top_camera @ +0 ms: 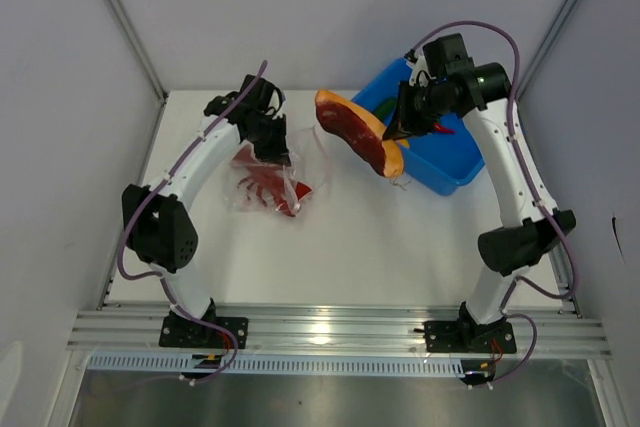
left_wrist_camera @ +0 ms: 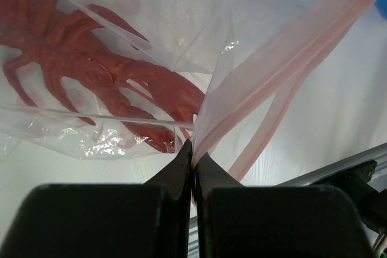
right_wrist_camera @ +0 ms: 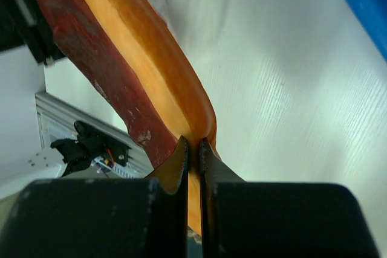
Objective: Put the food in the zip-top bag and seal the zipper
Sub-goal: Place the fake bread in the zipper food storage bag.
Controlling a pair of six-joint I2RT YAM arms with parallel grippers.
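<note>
1. Your left gripper (left_wrist_camera: 193, 149) is clamped tight on the zip-top bag (left_wrist_camera: 157, 10), its fingertips pinching the plastic right where the zipper (left_wrist_camera: 284, 58) begins.
2. Ahead of those fingertips the pale pink zipper runs away up and to the right, and its two strips are parted.
3. Ahead and to the left of the same gripper, a red toy lobster (left_wrist_camera: 103, 70) lies inside the clear bag. The bag rests crumpled on the white table (top_camera: 350, 247).
4. Your right gripper (right_wrist_camera: 193, 146) is closed on the food (right_wrist_camera: 139, 58), a large slab with a dark red face and an orange rind. It is pinched by its edge and stretches away ahead of the fingers.
5. Behind the right gripper sits the blue bin (top_camera: 450, 162). The slab hangs beyond the fingertips, between the bin and the bag and outside the bag.
</note>
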